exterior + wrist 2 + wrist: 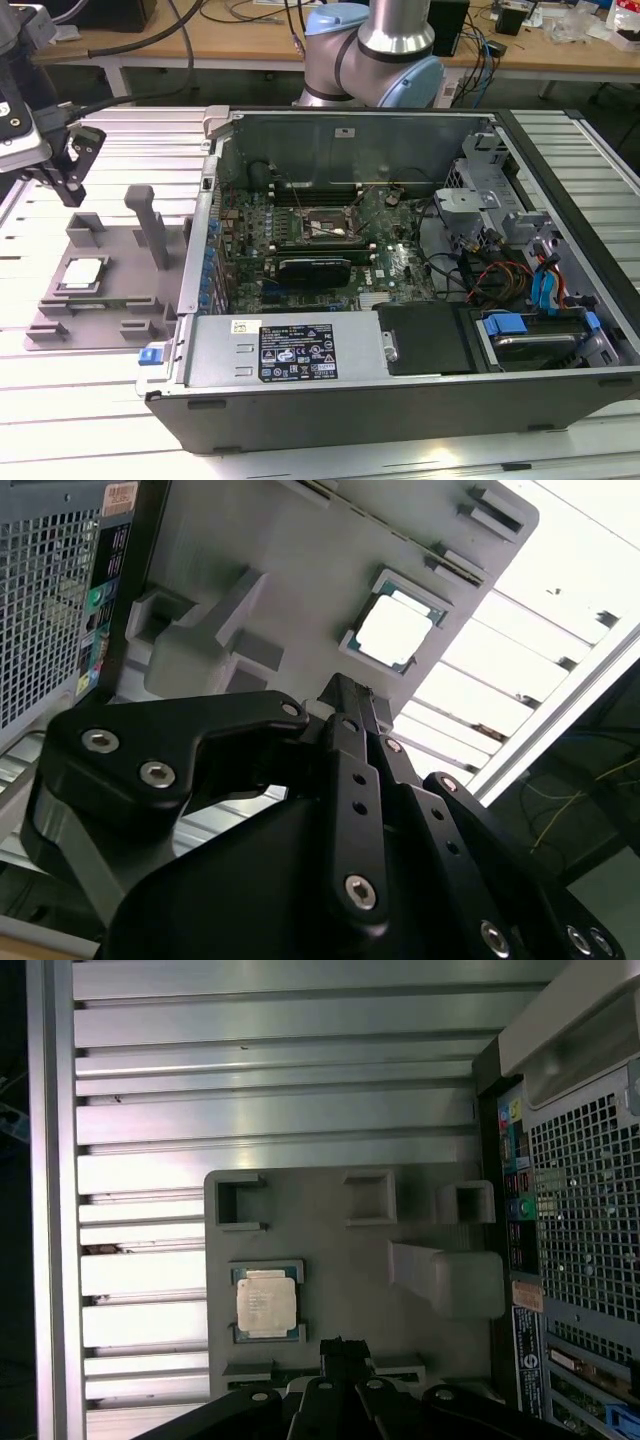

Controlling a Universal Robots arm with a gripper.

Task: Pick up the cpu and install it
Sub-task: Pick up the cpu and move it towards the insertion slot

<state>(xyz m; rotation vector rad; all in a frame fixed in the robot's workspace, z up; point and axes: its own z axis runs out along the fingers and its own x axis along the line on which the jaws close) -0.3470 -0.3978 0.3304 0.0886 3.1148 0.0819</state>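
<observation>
Even overhead light fills the exterior view, though the inside of the computer case (340, 140) sits in soft shadow. In the second wrist view the top of the cpu (395, 632) glares white and the slatted table (560, 610) washes out, while the black gripper (347, 692) reads dark and underlit.

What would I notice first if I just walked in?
The big open computer case sits in the middle of the exterior view, wires and boards showing. To the exterior view's left, the shiny cpu lies on a grey fixture, with the black gripper hanging clear of it.
</observation>
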